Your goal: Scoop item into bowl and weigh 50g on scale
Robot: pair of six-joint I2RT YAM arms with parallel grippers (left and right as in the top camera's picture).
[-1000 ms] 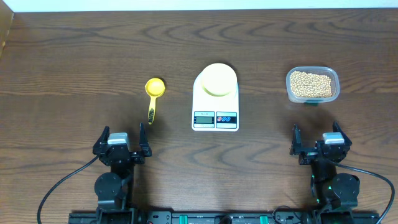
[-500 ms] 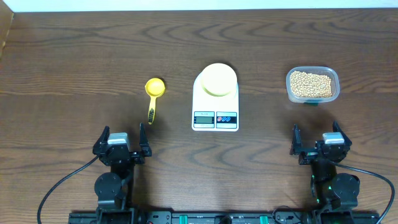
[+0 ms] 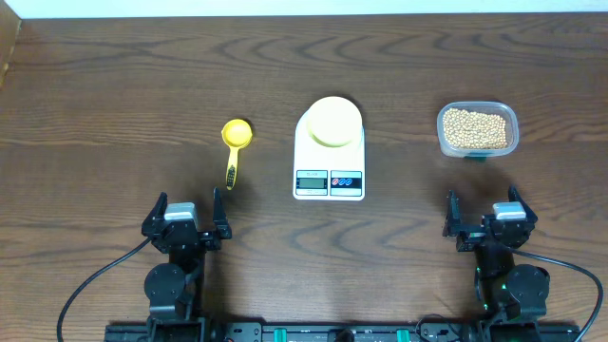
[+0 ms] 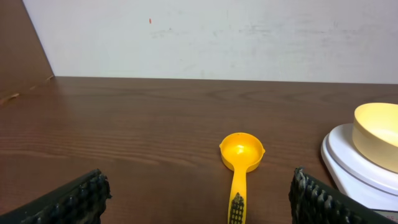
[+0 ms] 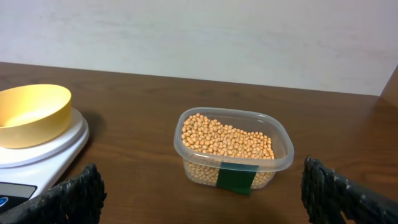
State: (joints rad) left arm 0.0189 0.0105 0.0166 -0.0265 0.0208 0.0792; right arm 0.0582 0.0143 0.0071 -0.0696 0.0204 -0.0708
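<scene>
The wooden table [image 3: 114, 85] carries everything, and nothing on it looks started. Both arms sit at the near edge, well short of the scale. The left gripper [image 3: 187, 207] and the right gripper [image 3: 482, 204] each have their jaws spread wide, with nothing between them.

The scale [image 3: 329, 163] stands mid-table with its display and buttons facing the arms. To its right, apart from it, is the clear tub [image 5: 236, 177], which has no lid. On the scale's round top, toward the far side, sits the pale yellow bowl [image 3: 330, 121], and it looks empty. To the scale's left lies the yellow scoop [image 3: 234, 152], cup at the far end and handle pointing back toward the left gripper. The beans [image 5: 227, 140] are all in the tub, heaped up to about its rim.

The first step appears to be picking up the scoop.
- **Grip:** the left gripper is nearly in line with the handle, so a straight reach should do. Close across the handle's width at the dark ribbed part near its end, low to the table, so the cup stays level and free to dig.
- **Carry:** reaching the tub means crossing over the scale, so lift well clear of the bowl. A knock could shift it or upset the reading.
- **Scooping:** take shallow scoops, since round beans roll off a tilted cup.
</scene>
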